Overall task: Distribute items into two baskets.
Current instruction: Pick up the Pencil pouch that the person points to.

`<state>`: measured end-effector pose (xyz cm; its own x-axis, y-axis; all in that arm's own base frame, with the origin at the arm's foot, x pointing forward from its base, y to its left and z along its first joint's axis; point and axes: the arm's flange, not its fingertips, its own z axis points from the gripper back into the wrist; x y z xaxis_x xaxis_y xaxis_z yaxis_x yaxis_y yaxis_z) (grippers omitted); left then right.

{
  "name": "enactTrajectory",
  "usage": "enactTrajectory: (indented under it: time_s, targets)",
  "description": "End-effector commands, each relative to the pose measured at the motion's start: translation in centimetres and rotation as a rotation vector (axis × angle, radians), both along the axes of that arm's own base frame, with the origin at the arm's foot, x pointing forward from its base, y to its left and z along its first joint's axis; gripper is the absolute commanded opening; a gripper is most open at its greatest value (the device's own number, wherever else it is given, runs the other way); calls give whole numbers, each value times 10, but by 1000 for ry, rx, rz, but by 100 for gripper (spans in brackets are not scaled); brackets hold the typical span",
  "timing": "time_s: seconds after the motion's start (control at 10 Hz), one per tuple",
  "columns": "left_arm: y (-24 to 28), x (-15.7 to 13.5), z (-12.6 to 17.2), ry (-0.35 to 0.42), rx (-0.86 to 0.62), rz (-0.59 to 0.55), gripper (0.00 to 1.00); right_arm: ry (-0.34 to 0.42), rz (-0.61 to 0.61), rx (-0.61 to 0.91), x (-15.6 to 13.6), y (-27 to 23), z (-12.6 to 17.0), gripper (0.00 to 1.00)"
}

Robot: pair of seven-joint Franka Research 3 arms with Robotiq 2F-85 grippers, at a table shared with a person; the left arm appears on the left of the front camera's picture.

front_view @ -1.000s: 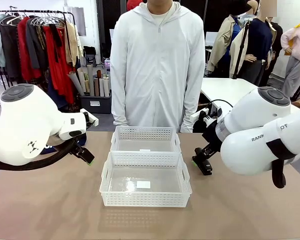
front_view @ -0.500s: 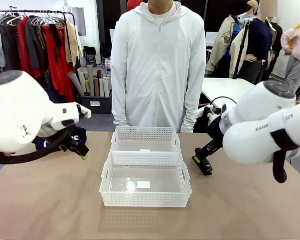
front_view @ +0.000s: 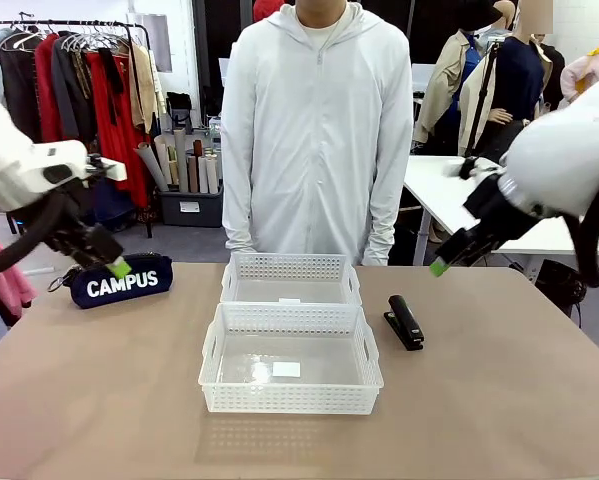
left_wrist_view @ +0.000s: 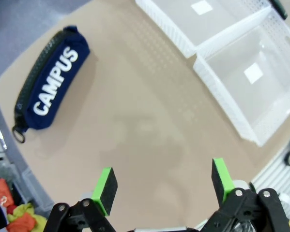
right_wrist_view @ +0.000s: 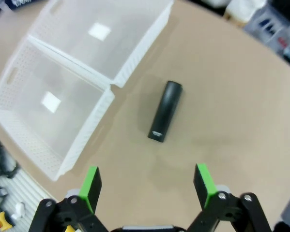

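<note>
- Left fingers (left_wrist_view: 105, 187): you see the two green pads spread wide with nothing between them. The left gripper (left_wrist_view: 163, 186) hangs released above bare tabletop (left_wrist_view: 149, 125).
- In the front view, the left gripper (front_view: 114, 264) sits at the tabletop's left side, with one green tip overlapping the upper edge of the pouch (front_view: 119, 282).
- Pouch location: it lies flat near the far left corner of the tabletop, its white "CAMPUS" lettering facing the robot. In the left wrist view, the pouch (left_wrist_view: 53, 79) lies clear of the pads, with its zip pull at the end nearest the table edge.
- Right fingers (right_wrist_view: 203, 181): these pads are also spread wide and empty. The right gripper (right_wrist_view: 147, 184) hangs released over the tabletop, with the stapler (right_wrist_view: 165, 111) lying beyond the tips and apart from them.
- In the front view, the right gripper (front_view: 439, 267) is raised above the right side of the tabletop, higher than the stapler (front_view: 404, 320).
- Stapler location: it lies flat on the tabletop just beside the right wall of the near basket (front_view: 289, 398), outside it.
- Baskets: the near basket and the far basket (front_view: 291, 267) stand end to end at the centre, touching. Each holds only a small white label on its floor.
- A person (front_view: 319, 130) in a white zip jacket stands at the far edge, behind the far basket.
</note>
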<state>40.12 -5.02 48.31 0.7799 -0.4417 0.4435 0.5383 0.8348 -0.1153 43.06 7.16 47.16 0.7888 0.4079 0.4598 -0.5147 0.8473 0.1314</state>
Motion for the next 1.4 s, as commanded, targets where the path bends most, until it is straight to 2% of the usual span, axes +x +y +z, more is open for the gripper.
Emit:
enactTrajectory:
  time_s: [0.0, 0.4, 0.6, 0.8, 1.0, 1.3]
  targets:
    - [36, -19, 9, -4, -36, -41, 100, 6, -21, 83, 7, -37, 11, 100]
    - [105, -69, 29, -95, -248, 5, 100, 7, -82, 217, -13, -102, 22, 100]
    - [133, -79, 40, -72, -324, 83, 100, 18, -106, 265, -25, -128, 29, 100]
    - [149, -78, 49, -63, -324, 95, 100, -20, -112, 340, -41, -151, 38, 100]
    - [144, -79, 42, -72, -289, 38, 100, -55, -113, 377, -56, -162, 45, 100]
    - [151, -92, 44, -112, -306, 46, 100, -73, -118, 410, -65, -172, 44, 100]
